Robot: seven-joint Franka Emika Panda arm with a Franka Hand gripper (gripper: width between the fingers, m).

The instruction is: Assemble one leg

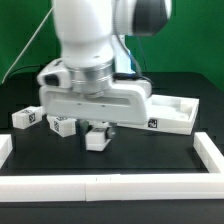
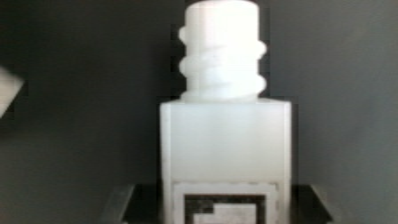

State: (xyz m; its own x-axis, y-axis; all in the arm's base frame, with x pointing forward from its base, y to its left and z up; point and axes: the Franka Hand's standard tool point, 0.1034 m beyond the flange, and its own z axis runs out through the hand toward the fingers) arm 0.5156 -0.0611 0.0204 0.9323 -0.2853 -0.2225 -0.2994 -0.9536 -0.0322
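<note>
In the wrist view a white leg [image 2: 222, 130] lies lengthwise between my jaws, its ribbed screw end [image 2: 222, 55] pointing away and its square marker [image 2: 222, 208] close to the camera. My gripper [image 2: 222, 200] has a dark finger [image 2: 135, 205] against each side of the block. In the exterior view the gripper [image 1: 97, 129] is low over the black table with this leg [image 1: 97, 139] under it. Two more legs [image 1: 25, 117] [image 1: 62, 126] lie to the exterior view's left of it.
The large flat white tray-like piece [image 1: 172, 112] with raised rim lies behind the arm, toward the exterior view's right. A white raised border [image 1: 110, 184] runs along the front edge and up both sides [image 1: 208, 150].
</note>
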